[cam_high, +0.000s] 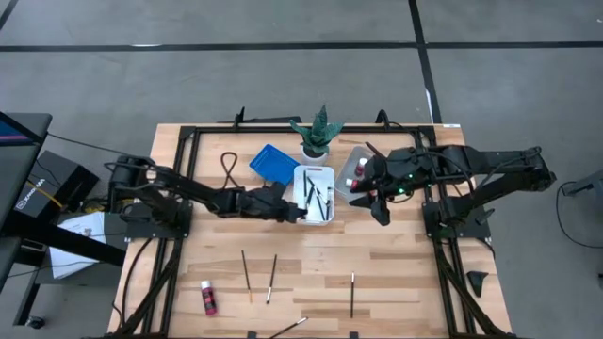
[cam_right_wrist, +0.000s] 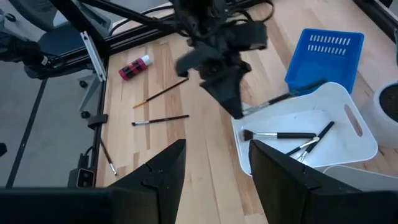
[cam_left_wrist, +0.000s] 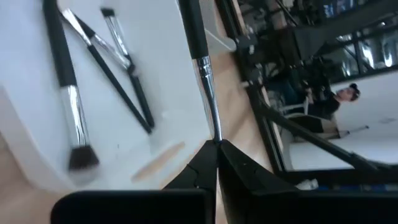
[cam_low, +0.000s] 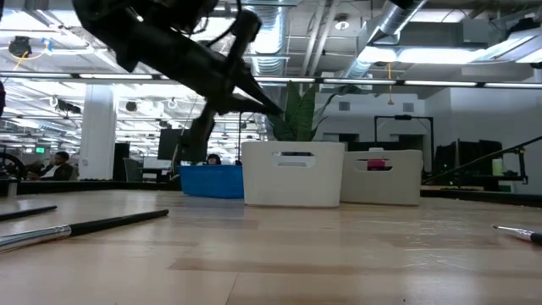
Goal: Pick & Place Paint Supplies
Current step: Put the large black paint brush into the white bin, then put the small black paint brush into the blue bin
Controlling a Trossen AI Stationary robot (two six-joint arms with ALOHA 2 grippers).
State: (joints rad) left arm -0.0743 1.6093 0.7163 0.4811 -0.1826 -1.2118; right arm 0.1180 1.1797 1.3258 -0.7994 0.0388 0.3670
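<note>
Starting at the left, one red bottle (cam_high: 208, 298) lies on the near-left of the table (cam_high: 396, 273), with four loose paintbrushes (two near the middle (cam_high: 246, 275) (cam_high: 271, 279), one further right (cam_high: 352, 294), one at the near edge) not yet collected. The left gripper (cam_high: 300, 211) hovers over the left edge of the white tray (cam_high: 314, 172), its fingers pressed together on the metal ferrule of a brush (cam_left_wrist: 200, 68) that slants over the tray; several brushes (cam_right_wrist: 280, 135) already lie inside. The step in hand looks like dropping this brush in. To do it well, the gripper should carry the brush fully over the tray's floor, lower it until the handle is nearly level, then part the fingers, so it lands flat among the others and does not tip over the rim. Further back sit the blue tray (cam_high: 274, 162) and the plant (cam_high: 317, 132). To the right, the right gripper (cam_high: 373, 193) waits with fingers spread beside the grey tray (cam_high: 354, 158), which holds a red bottle (cam_high: 361, 170).
</note>
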